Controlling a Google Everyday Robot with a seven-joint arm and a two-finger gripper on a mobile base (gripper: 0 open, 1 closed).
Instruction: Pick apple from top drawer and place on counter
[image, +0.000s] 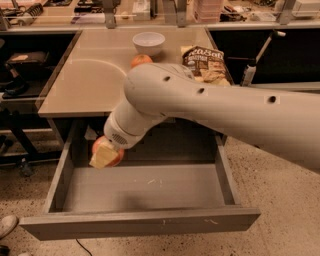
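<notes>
My gripper (104, 154) is shut on the red apple (101, 145) and holds it above the left part of the open top drawer (140, 187), just below the counter's front edge. The pale fingers (102, 156) cover the apple's front, so only its red sides show. The drawer's grey floor is bare. The tan counter (85, 82) with its white curved line lies behind and above. My white arm crosses the view from the right and hides the counter's front right part.
On the counter stand a white bowl (148, 42), an orange (140, 60) partly behind my arm, and a chip bag (205, 62). A cluttered workbench (130, 10) runs along the back. Dark shelving stands on both sides. A shoe (6, 226) is at the bottom left.
</notes>
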